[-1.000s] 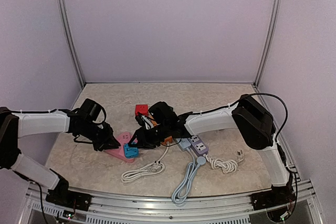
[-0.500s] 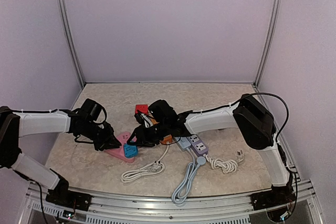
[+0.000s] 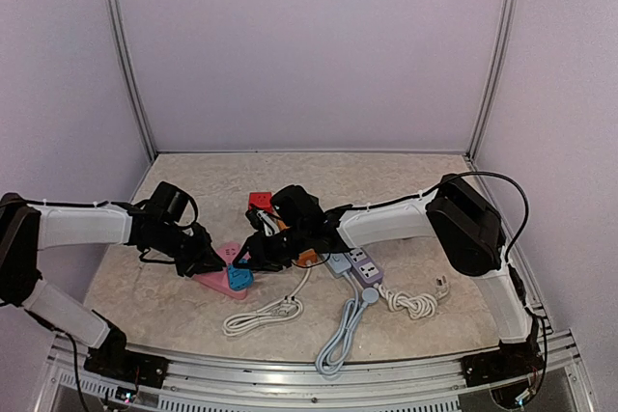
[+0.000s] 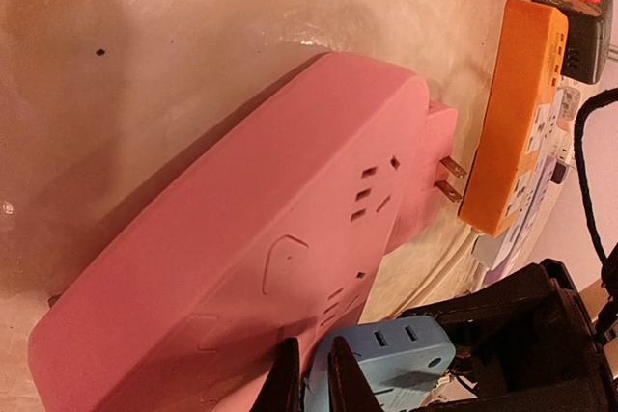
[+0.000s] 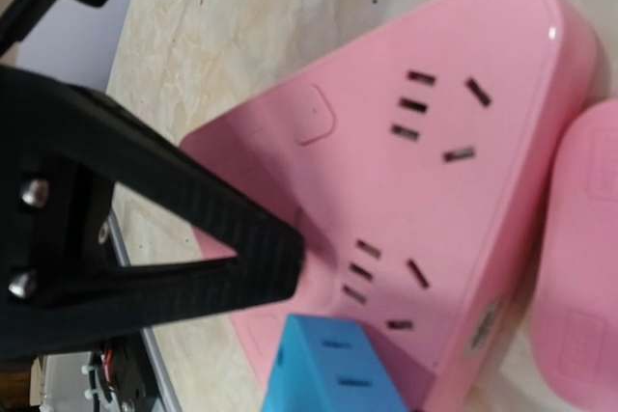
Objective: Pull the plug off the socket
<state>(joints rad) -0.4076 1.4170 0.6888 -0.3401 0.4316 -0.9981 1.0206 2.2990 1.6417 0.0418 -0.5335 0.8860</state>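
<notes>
Pink socket (image 4: 241, 258) under closed left hand (image 4: 309, 378)

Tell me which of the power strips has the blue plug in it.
The pink power strip, leftmost in the top view, holds the blue plug. The red, orange, grey and purple ones lie to its right.

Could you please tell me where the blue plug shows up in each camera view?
Top external: the blue plug lies low, left of centre.
Left wrist: the plug is at the bottom edge, right of centre.
Right wrist: it is at the bottom edge, near centre.
Shared landmark: the pink socket block it sits on.
</notes>
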